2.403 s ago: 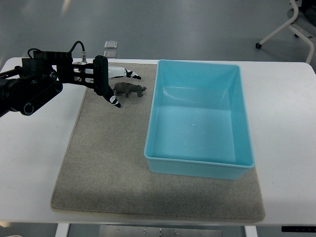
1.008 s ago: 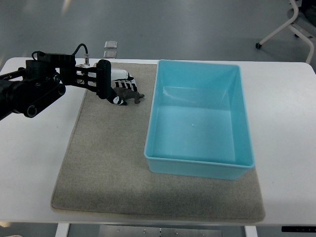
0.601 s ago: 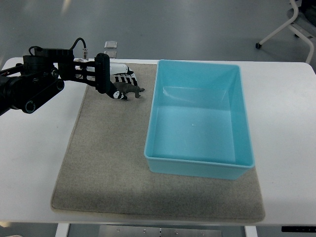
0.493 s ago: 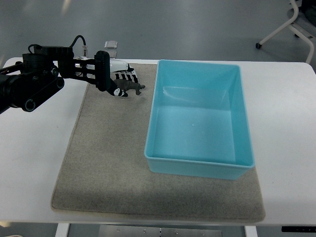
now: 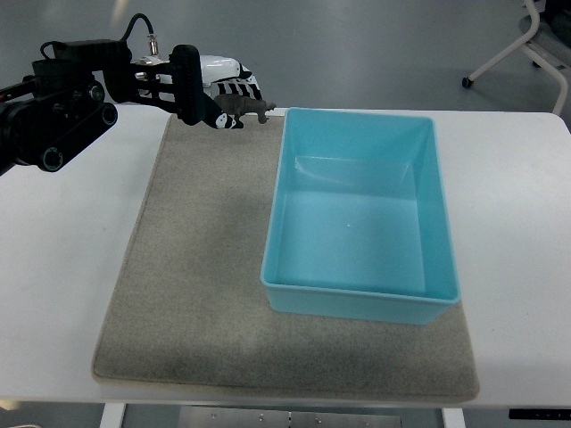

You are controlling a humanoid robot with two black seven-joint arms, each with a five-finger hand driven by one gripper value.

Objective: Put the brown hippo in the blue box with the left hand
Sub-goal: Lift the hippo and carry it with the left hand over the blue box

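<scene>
Since the earlier frame the left hand (image 5: pixel 207 89) has risen toward the top of the frame, carrying the brown hippo (image 5: pixel 248 108) off the grey mat (image 5: pixel 196 267); its fingers are curled around the toy, which hangs just left of the blue box (image 5: pixel 361 214) near its upper-left corner; the box sits right of centre on the white table (image 5: pixel 62 267).

glossy plastic blue box (image 5: pixel 357 214); rough cloth mat (image 5: pixel 187 267).
</scene>
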